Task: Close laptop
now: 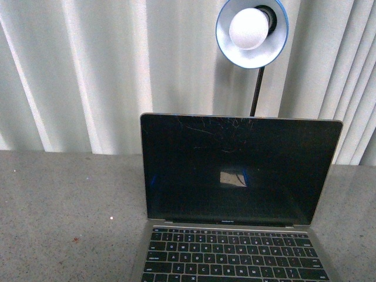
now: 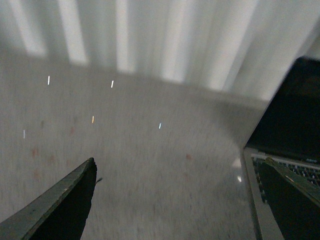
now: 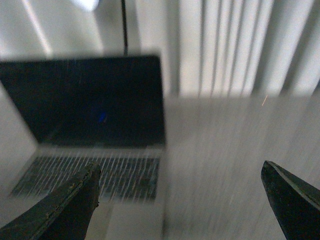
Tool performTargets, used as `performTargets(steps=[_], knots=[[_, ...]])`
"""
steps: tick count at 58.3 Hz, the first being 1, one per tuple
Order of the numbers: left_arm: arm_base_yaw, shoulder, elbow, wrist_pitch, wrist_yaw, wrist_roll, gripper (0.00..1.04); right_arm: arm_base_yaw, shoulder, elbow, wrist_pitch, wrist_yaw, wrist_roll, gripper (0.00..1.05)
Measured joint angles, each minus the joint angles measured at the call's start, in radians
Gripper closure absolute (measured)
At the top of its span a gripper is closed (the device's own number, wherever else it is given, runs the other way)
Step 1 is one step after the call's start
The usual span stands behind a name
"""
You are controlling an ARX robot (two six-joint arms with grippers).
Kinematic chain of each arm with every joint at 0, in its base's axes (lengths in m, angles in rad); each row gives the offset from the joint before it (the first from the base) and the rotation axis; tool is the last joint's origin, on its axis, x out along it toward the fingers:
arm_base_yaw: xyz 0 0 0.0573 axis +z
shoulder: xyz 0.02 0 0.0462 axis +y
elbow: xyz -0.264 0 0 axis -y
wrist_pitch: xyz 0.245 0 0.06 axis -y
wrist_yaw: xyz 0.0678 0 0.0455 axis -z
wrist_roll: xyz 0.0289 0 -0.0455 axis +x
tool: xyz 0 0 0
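The laptop (image 1: 238,176) stands open on the grey table, its scratched black screen upright and facing me, black keys below it. Neither arm shows in the front view. In the left wrist view my left gripper (image 2: 185,172) is open and empty over the table, one finger over the laptop's (image 2: 285,130) keyboard edge. In the right wrist view, which is blurred, my right gripper (image 3: 182,172) is open and empty, one finger over the laptop's (image 3: 85,100) keyboard, the other over bare table beside it.
A desk lamp (image 1: 251,29) with a blue-rimmed shade and white bulb stands behind the laptop on a black stem. White curtains (image 1: 76,70) hang along the back. The speckled grey table (image 1: 64,211) reaches out on both sides of the laptop.
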Motion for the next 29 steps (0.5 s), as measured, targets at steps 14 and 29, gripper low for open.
performTargets(steps=[14, 29], knots=[[-0.063, 0.606, 0.205, 0.593, 0.256, 0.077, 0.07, -0.153, 0.552, 0.202, 0.154, -0.299, -0.122, 0.07], [-0.218, 1.201, 0.595, 0.785, 0.197, 0.281, 0.07, -0.190, 1.078, 0.460, 0.529, -0.391, -0.367, 0.07]])
